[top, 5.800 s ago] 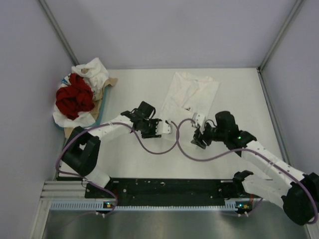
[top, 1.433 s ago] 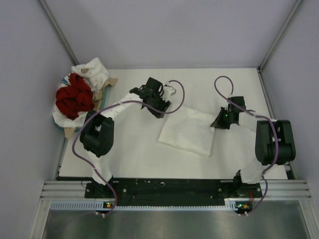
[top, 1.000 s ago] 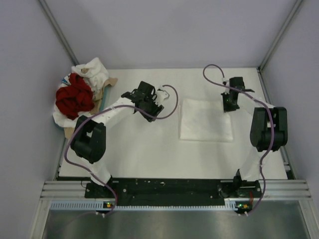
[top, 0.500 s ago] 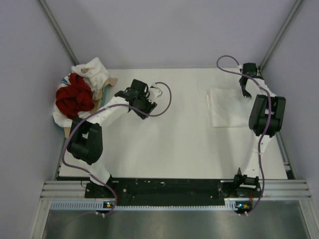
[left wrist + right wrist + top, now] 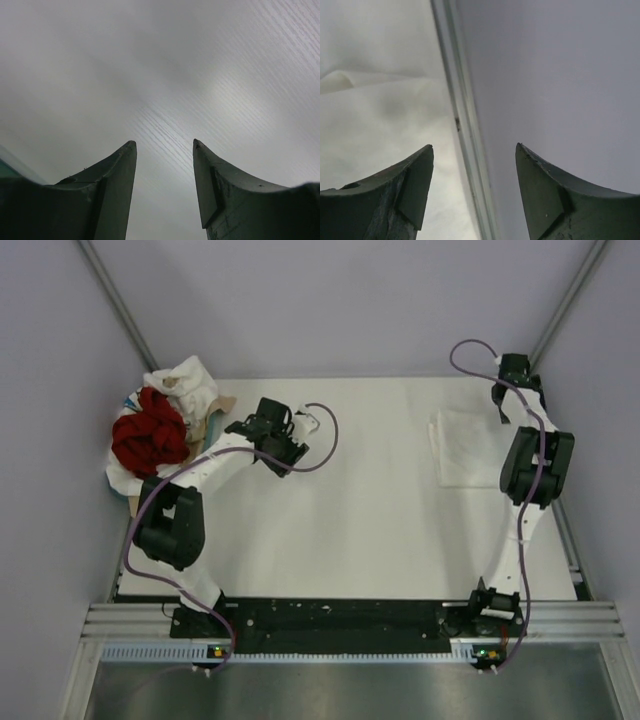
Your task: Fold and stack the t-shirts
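If right tool [image 5: 474, 146] dips: released, it could snag folded white t-shirt [image 5: 465, 445], undoing it.
Left tool [image 5: 164, 144]: released, empty.

The right gripper [image 5: 474, 146] holds its dark fingers parted at 6 o'clock, astride a pale frame rail [image 5: 452, 85] running from 12 to 6 o'clock. A white t-shirt [image 5: 375, 110] fills 9 o'clock, folded at 10; a lavender wall [image 5: 555, 75] spans 3 o'clock.
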Controlling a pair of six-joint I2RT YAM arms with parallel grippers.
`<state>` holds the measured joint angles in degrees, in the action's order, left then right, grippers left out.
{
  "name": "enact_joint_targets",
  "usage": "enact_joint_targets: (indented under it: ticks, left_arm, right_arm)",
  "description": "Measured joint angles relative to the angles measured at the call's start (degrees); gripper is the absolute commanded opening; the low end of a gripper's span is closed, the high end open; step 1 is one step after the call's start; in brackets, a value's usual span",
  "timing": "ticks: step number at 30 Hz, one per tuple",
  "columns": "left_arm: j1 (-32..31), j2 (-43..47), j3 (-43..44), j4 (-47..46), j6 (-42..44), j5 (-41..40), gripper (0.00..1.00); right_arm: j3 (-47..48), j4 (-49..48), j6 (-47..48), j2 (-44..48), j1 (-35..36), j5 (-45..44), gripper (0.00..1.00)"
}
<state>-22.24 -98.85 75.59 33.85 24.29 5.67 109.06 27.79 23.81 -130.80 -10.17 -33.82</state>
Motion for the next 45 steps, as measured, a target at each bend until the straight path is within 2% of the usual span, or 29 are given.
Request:
enact_joint_targets:
  ticks: [5, 8, 10, 13, 18, 27, 30, 35, 40, 45]
  left_arm:
    - [0.1, 0.0, 0.0, 0.0, 0.4, -0.4, 0.54]
    - [0.2, 0.1, 0.0, 0.0, 0.7, -0.6, 0.55]
    - [0.5, 0.5, -0.2, -0.1, 0.8, -0.6, 0.55]
    - [1.2, 2.6, -1.4, -0.4, 0.9, -0.8, 0.55]
    - [2.6, 10.0, -7.2, -1.9, 0.6, -0.9, 0.58]
    - [7.8, 25.5, -24.8, -12.5, -1.8, 0.2, 0.62]
    - [9.5, 28.5, -28.9, -15.9, -1.9, 1.2, 0.62]
    - [10.1, 33.0, -38.9, -26.7, -3.5, 1.4, 0.7]
    - [10.2, 34.2, -46.8, -36.5, -6.9, 1.0, 0.7]
    - [10.2, 34.2, -49.0, -40.8, -9.6, 1.6, 0.7]
  right_arm:
    - [1.7, -0.3, -1.7, 3.5, 0.8, -0.9, 0.66]
    - [-2.2, -0.8, -4.6, 10.7, 2.9, 2.9, 0.68]
    - [-6.4, -1.2, -7.2, 16.9, 4.9, 7.0, 0.99]
    - [-17.3, -5.9, -12.3, 29.1, 8.3, 16.1, 0.99]
    - [-40.2, -20.0, -17.6, 47.6, 14.6, 30.6, 0.99]
    - [-71.0, -38.5, -24.7, 61.5, 18.0, 45.6, 0.99]
    - [-78.5, -41.6, -24.5, 67.2, 18.0, 45.5, 0.99]
    - [-87.2, -46.8, -25.0, 75.7, 18.0, 37.2, 0.99]
    - [-95.7, -54.0, -26.5, 78.3, 18.0, 30.1, 0.99]
    - [-101.5, -57.9, -28.1, 78.6, 18.0, 26.9, 0.99]
